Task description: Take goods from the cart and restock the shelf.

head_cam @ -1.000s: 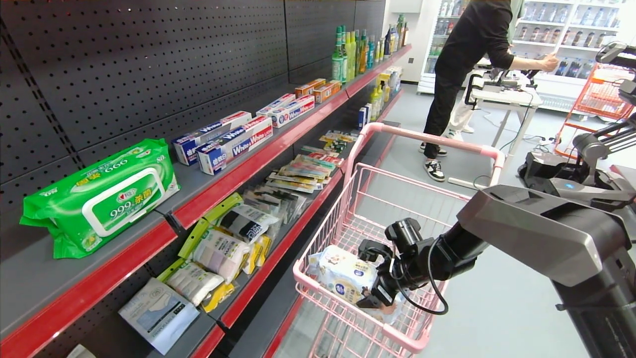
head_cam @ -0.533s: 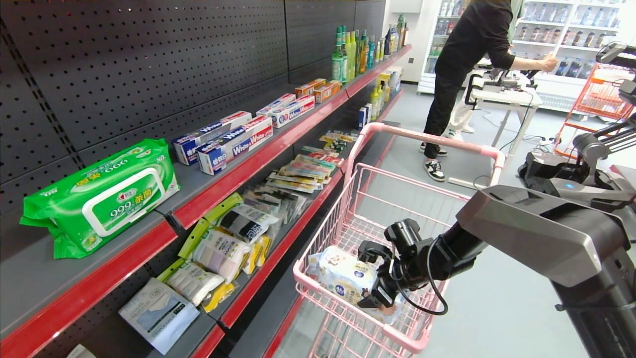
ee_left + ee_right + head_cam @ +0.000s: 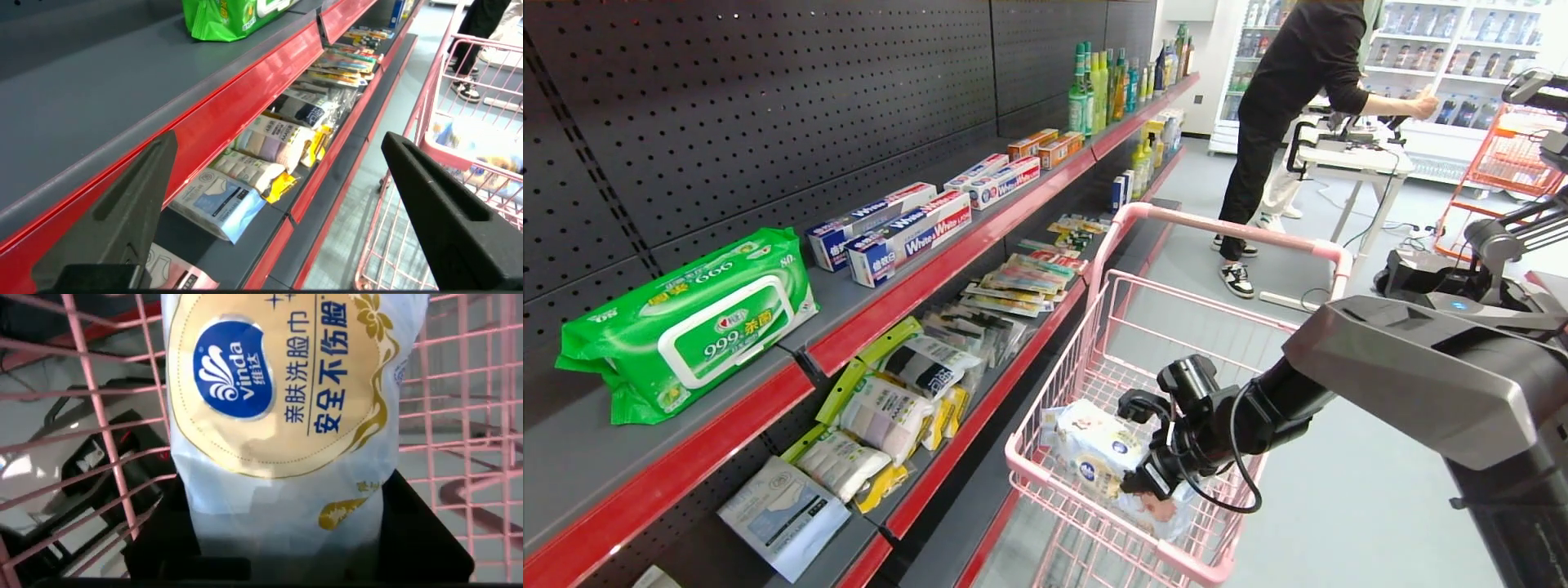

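Note:
A white pack of face tissues with a blue logo lies in the front corner of the pink cart. My right gripper is down in the cart, shut on the near end of this pack. In the right wrist view the pack stands between the black fingers, with the cart's wire wall behind it. My left gripper hangs open beside the shelf's red front edge, with nothing between its fingers.
On the upper shelf lie a green wipes pack, toothpaste boxes and bottles farther back. The lower shelf holds several soft packs and flat packets. Grey shelf surface shows between the green pack and the boxes.
My right gripper and the tissue pack have moved slightly up and right inside the cart, and the pack has tilted. The shelf goods have not moved.

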Available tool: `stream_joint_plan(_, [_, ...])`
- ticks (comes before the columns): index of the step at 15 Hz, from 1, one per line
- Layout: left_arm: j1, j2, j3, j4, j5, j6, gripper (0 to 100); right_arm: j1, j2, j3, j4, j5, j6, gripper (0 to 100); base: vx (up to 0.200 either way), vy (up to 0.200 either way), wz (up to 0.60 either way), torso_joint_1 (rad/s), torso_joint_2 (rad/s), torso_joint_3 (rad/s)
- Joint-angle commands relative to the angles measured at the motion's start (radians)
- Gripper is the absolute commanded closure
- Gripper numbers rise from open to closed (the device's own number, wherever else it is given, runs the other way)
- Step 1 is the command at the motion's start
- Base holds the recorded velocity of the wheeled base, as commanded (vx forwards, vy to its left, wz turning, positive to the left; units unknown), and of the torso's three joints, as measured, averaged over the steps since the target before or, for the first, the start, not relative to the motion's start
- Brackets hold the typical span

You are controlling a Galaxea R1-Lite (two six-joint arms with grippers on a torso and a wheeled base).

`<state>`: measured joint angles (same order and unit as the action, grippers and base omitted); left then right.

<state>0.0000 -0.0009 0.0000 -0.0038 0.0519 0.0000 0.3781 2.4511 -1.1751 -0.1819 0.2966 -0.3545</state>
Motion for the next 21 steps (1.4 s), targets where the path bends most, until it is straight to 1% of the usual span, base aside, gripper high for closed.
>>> stream_joint_plan(1, [0.0,0.001,0.0,-0.001,0.0,0.0,0,-0.03,-0.141,0.006,-0.007,-0.047,0.091,100,0.0,0.0,0.0,0.0,0.0,0.0])
stream_joint_plan(3, [0.0,0.001,0.0,-0.001,0.0,0.0,0,-0.038,-0.264,0.049,-0.005,-0.114,0.152,100,0.0,0.0,0.0,0.0,0.0,0.0])
stream_joint_plan(5, [0.0,0.001,0.0,-0.001,0.0,0.0,0,-0.045,-0.409,0.16,-0.01,-0.2,0.193,100,0.0,0.0,0.0,0.0,0.0,0.0])
stream_joint_plan(6, [0.0,0.001,0.0,0.001,0.0,0.0,0,-0.045,-0.454,0.193,-0.014,-0.232,0.229,100,0.0,0.0,0.0,0.0,0.0,0.0])
stream_joint_plan(7, [0.0,0.001,0.0,-0.001,0.0,0.0,0,-0.028,-0.581,0.241,-0.016,-0.306,0.394,100,0.0,0.0,0.0,0.0,0.0,0.0])
stream_joint_plan(8, [0.0,0.001,0.0,-0.001,0.0,0.0,0,-0.01,-0.67,0.239,-0.005,-0.359,0.505,100,0.0,0.0,0.0,0.0,0.0,0.0])
stream_joint_plan(9, [0.0,0.001,0.0,-0.001,0.0,0.0,0,-0.01,-0.761,0.252,0.025,-0.406,0.532,100,0.0,0.0,0.0,0.0,0.0,0.0])
stream_joint_plan(10, [0.0,0.001,0.0,-0.001,0.0,0.0,0,-0.025,-0.9,0.269,0.127,-0.432,0.514,100,0.0,0.0,0.0,0.0,0.0,0.0])
stream_joint_plan(11, [0.0,0.001,0.0,-0.001,0.0,0.0,0,-0.039,-0.952,0.275,0.168,-0.43,0.506,100,0.0,0.0,0.0,0.0,0.0,0.0])
stream_joint_plan(12, [0.0,0.001,0.0,-0.001,0.0,0.0,0,-0.08,-1.104,0.302,0.292,-0.432,0.453,100,0.0,0.0,0.0,0.0,0.0,0.0])
stream_joint_plan(13, [0.0,0.001,0.0,-0.001,0.0,0.0,0,-0.104,-1.149,0.322,0.318,-0.435,0.43,100,0.0,0.0,0.0,0.0,0.0,0.0])
stream_joint_plan(14, [0.0,0.001,0.0,-0.001,0.0,0.0,0,-0.189,-1.262,0.397,0.329,-0.433,0.335,100,0.0,0.0,0.0,0.0,0.0,0.0])
stream_joint_plan(15, [0.0,0.001,0.0,0.001,0.0,0.0,0,-0.234,-1.328,0.445,0.329,-0.427,0.27,100,0.0,0.0,0.0,0.0,0.0,0.0])
stream_joint_plan(17, [0.0,0.001,0.0,-0.001,0.0,0.0,0,-0.295,-1.413,0.52,0.334,-0.425,0.255,100,0.0,0.0,0.0,0.0,0.0,0.0])
stream_joint_plan(18, [0.0,0.001,0.0,-0.001,0.0,0.0,0,-0.304,-1.423,0.532,0.334,-0.419,0.253,100,0.0,0.0,0.0,0.0,0.0,0.0])
stream_joint_plan(19, [0.0,0.001,0.0,-0.001,0.0,0.0,0,-0.331,-1.462,0.543,0.334,-0.37,0.253,100,0.0,0.0,0.0,0.0,0.0,0.0])
stream_joint_plan(21, [0.0,0.001,0.0,-0.001,0.0,0.0,0,-0.34,-1.489,0.545,0.335,-0.359,0.247,100,0.0,0.0,0.0,0.062,-0.13,-0.074])
